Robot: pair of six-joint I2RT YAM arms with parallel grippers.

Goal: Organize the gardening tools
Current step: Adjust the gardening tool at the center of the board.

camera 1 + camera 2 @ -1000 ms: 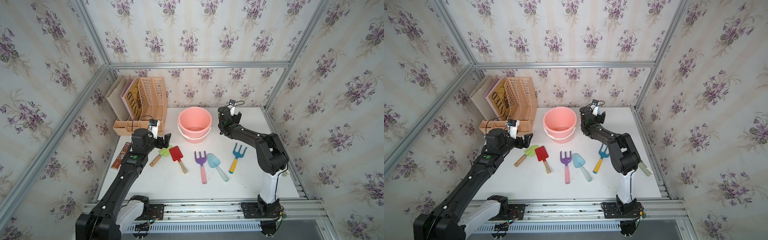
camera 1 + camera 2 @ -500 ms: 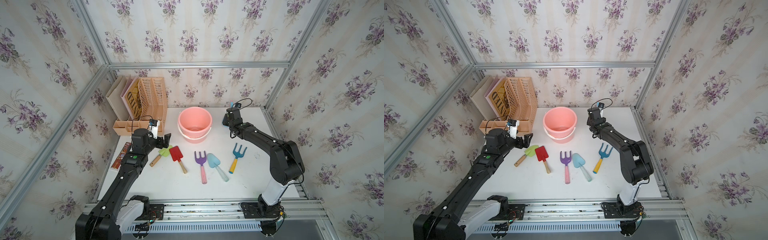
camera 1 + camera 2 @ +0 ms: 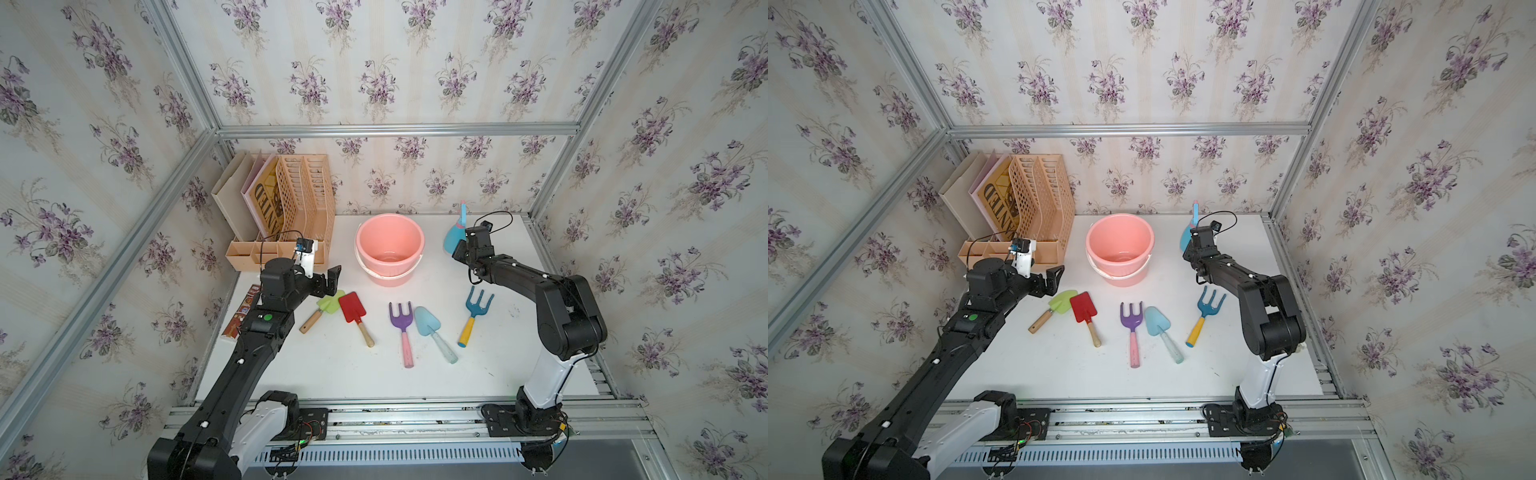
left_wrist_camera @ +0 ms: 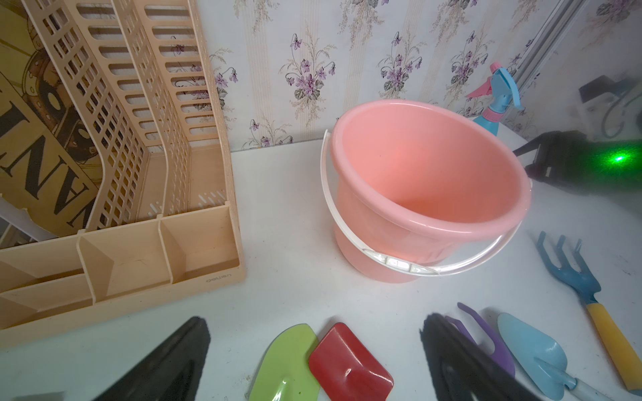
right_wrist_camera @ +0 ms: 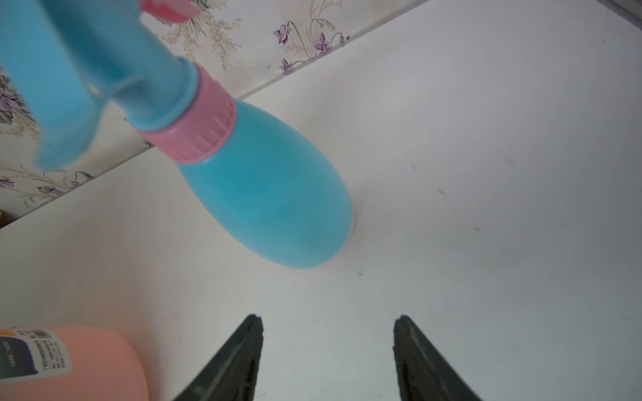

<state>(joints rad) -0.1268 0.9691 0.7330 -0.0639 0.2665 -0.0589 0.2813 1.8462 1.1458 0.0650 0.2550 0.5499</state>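
Five gardening tools lie in a row on the white table: lime spade (image 3: 328, 305), red spade (image 3: 352, 308), purple fork (image 3: 401, 320), light-blue trowel (image 3: 427, 322) and blue fork (image 3: 478, 303). A blue spray bottle (image 3: 454, 239) with a pink collar stands upright at the back, right of the pink bucket (image 3: 390, 245). My right gripper (image 5: 329, 317) is open just in front of the bottle (image 5: 271, 201), with bare table between its fingers. Open and empty, my left gripper (image 4: 316, 321) hovers over the blades of the lime spade (image 4: 288, 361) and red spade (image 4: 347, 364).
A beige slotted file rack (image 3: 305, 195) with low front compartments fills the back left corner. A flat red-brown box (image 3: 243, 311) lies along the table's left edge beside my left arm. The bucket (image 4: 427, 166) has nothing in it, and its handle hangs down in front.
My right arm's elbow has swung out to the right, its gripper has shifted slightly and its jaws have narrowed; the spray bottle now shows behind it. The left arm has not moved.
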